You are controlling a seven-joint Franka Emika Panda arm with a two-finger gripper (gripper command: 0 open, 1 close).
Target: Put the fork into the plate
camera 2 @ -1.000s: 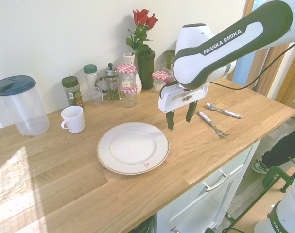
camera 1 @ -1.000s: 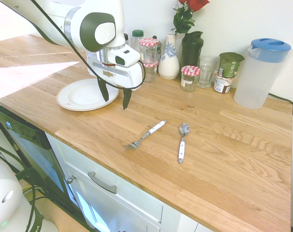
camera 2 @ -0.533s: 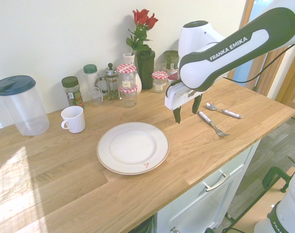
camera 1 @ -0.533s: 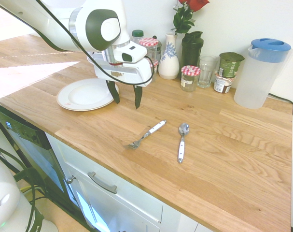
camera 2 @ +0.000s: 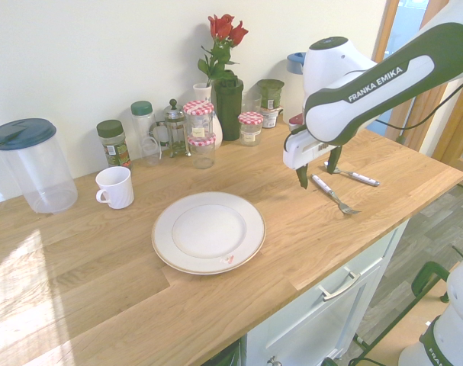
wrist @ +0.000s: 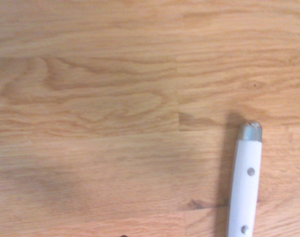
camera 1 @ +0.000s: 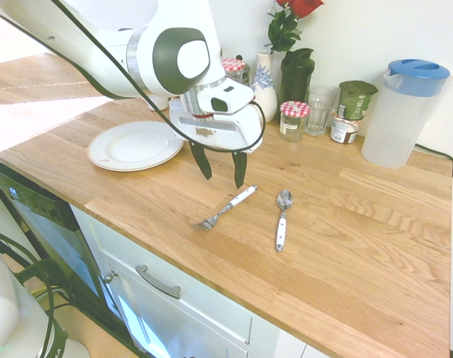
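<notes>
The pincer [camera 1: 222,181] has moved away from the plate [camera 1: 135,146] and now hangs near the fork [camera 1: 227,207], its tips apart, holding nothing; the fork still lies on the desk [camera 1: 345,253], between plate and spoon [camera 1: 282,221]; it has silver tines and a slim white riveted handle.

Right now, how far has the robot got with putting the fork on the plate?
Only the approach looks done: the open gripper hangs near the fork's handle, holding nothing. The fork lies on the counter. Grasping, carrying and placing it on the plate remain.
</notes>
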